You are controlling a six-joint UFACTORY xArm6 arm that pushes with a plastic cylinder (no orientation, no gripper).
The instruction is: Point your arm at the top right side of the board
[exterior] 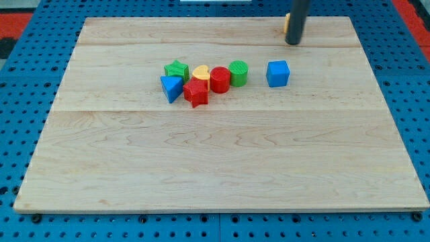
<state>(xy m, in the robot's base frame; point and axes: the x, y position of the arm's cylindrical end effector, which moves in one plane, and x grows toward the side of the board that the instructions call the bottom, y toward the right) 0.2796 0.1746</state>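
My tip [293, 43] rests on the wooden board [222, 148] near its top right part. An orange-yellow block [285, 25] is mostly hidden behind the rod, at its left. A blue cube [277, 73] lies just below the tip, apart from it. Further left sits a tight cluster: a green cylinder [238, 72], a red cylinder [220, 79], a yellow heart [200, 70], a red star [196, 92], a green star [177, 70] and a blue triangle [171, 88].
The board lies on a blue perforated table [403, 54]. Red matting [13, 13] shows at the top corners.
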